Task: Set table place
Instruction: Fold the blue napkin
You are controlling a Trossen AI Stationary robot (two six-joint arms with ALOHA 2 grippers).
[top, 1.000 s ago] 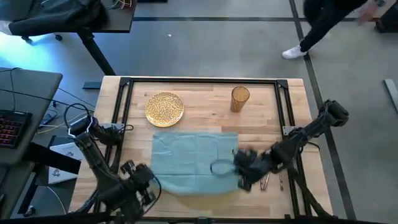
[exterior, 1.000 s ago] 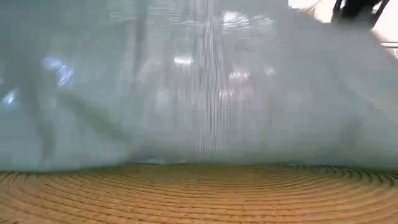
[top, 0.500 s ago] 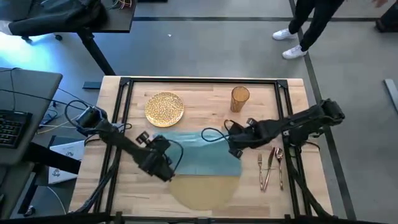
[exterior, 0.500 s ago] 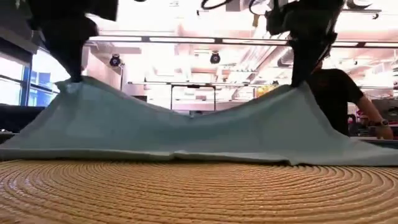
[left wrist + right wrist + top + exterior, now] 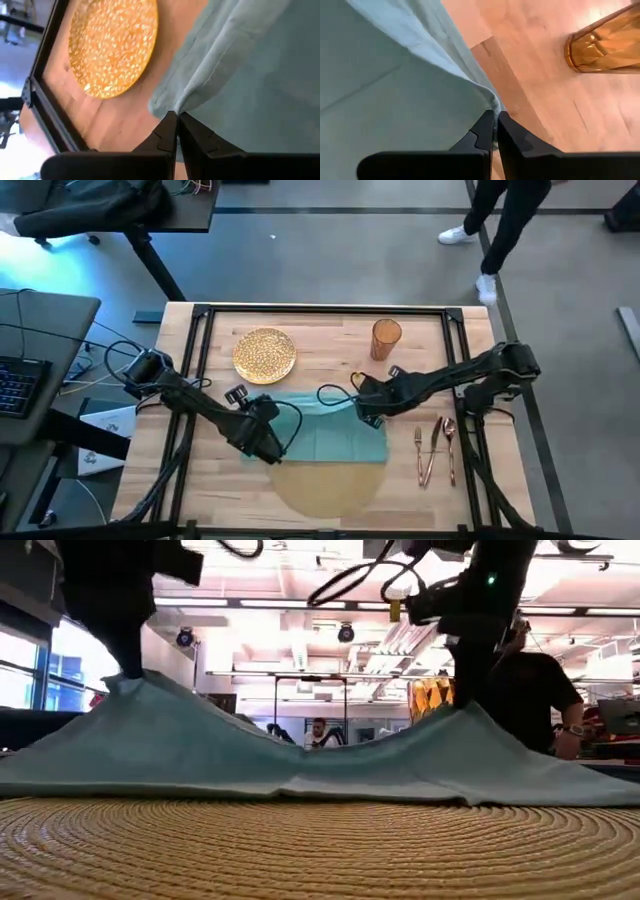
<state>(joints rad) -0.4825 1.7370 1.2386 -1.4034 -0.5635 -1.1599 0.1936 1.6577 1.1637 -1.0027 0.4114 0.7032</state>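
Note:
The teal napkin [image 5: 325,435] lies partly on the tan woven placemat [image 5: 325,488], whose near half is bare. Two of the napkin's corners are raised above the table. My left gripper [image 5: 270,423] is shut on the left raised corner and my right gripper [image 5: 358,412] on the right one. The gold speckled plate [image 5: 265,355] and the amber tumbler [image 5: 386,338] stand toward the far edge. The copper fork, knife and spoon [image 5: 435,450] lie to the right of the placemat. My left gripper pinches the napkin's raised left corner [image 5: 186,101] between its two fingers, coming from above. The cloth slopes down from the fingers [image 5: 125,675] onto the placemat and sags toward the middle. My right gripper pinches the raised right corner [image 5: 489,100] at its hemmed edge, fingers [image 5: 465,698] pointing down. From there the cloth falls away to the table and hangs slack between the two grippers.
A black rail frame [image 5: 325,310] runs around the light-wood table [image 5: 325,375]. A person [image 5: 535,690] stands beyond the far edge, with legs [image 5: 500,230] at the high view's top right. A grey desk with a keyboard [image 5: 20,385] is at the left.
Both grippers have lifted the napkin's near edge from the table's near side and carried it toward the far edge. The napkin, earlier spread flat over the placemat, has doubled back on itself. Its far part stayed down, and the placemat's near half is uncovered.

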